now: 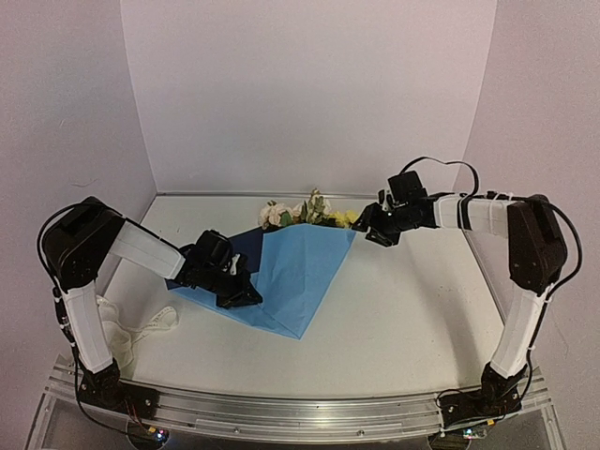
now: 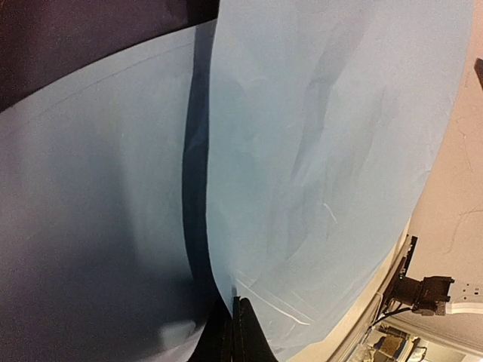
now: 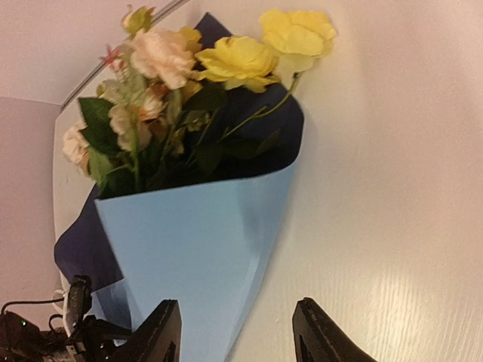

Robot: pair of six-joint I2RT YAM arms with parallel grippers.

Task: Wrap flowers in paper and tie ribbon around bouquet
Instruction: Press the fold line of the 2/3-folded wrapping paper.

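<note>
paper lies mid-table, folded cone-like over the flowers; the wrap looks mostly done. left gripper closed, pressing the paper's left side; right gripper open and empty beside the blooms. ribbon loose by the left arm, not yet tied.

The paper in front of me is light blue with a dark blue inner face. It is folded into a cone lying flat on the surface, its point toward me. The flowers, pink, cream and yellow with green leaves, poke out of the far open end, their stems hidden inside. The off-white ribbon lies loose, off to my left of the bouquet.
</note>
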